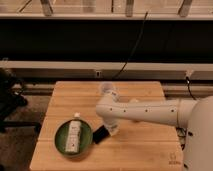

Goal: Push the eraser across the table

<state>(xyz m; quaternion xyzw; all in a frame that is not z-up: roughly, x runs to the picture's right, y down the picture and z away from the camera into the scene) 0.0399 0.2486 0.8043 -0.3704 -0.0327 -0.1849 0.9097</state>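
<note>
The eraser (pixel 100 134), a small flat black block, lies on the light-wood table (pixel 145 150) just right of the green plate (pixel 63 142). My gripper (pixel 113 129) is at the end of the white arm that reaches in from the right. It is low over the table at the eraser's right end, touching or almost touching it. The eraser's left end is at the plate's rim.
A white bottle (pixel 74 134) lies in the green plate. A clear cup (pixel 106 90) stands behind the arm near the table's middle back. A black chair (pixel 10 100) is left of the table. A small mark (pixel 175 160) is at the front right corner.
</note>
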